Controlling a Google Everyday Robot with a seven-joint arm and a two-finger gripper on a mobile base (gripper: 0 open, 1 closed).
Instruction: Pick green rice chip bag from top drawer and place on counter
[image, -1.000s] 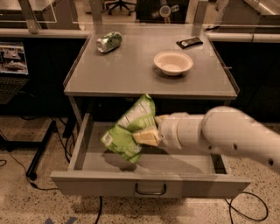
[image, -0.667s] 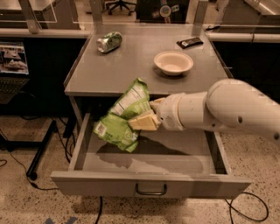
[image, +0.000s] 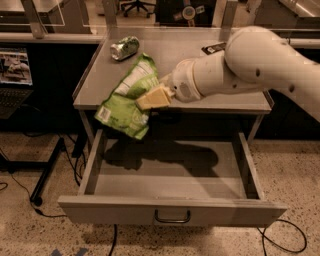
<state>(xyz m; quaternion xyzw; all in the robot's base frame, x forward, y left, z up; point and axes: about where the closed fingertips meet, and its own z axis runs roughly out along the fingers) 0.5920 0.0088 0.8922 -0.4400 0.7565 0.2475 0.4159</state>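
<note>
My gripper is shut on the green rice chip bag, a crumpled light-green foil bag with white label patches. It holds the bag in the air over the front left edge of the counter, above the open top drawer. The bag hangs tilted, its lower end below the counter's edge. The drawer is pulled out, with a curved metal handle on its front panel. My white arm reaches in from the right and hides part of the counter.
A small crushed green-and-silver can lies at the counter's back left. A dark flat object lies at the back, partly behind my arm. A laptop stands at the far left. Cables run across the floor.
My gripper has lifted the bag up out of the drawer to counter height. My arm now hides the white bowl on the counter.
</note>
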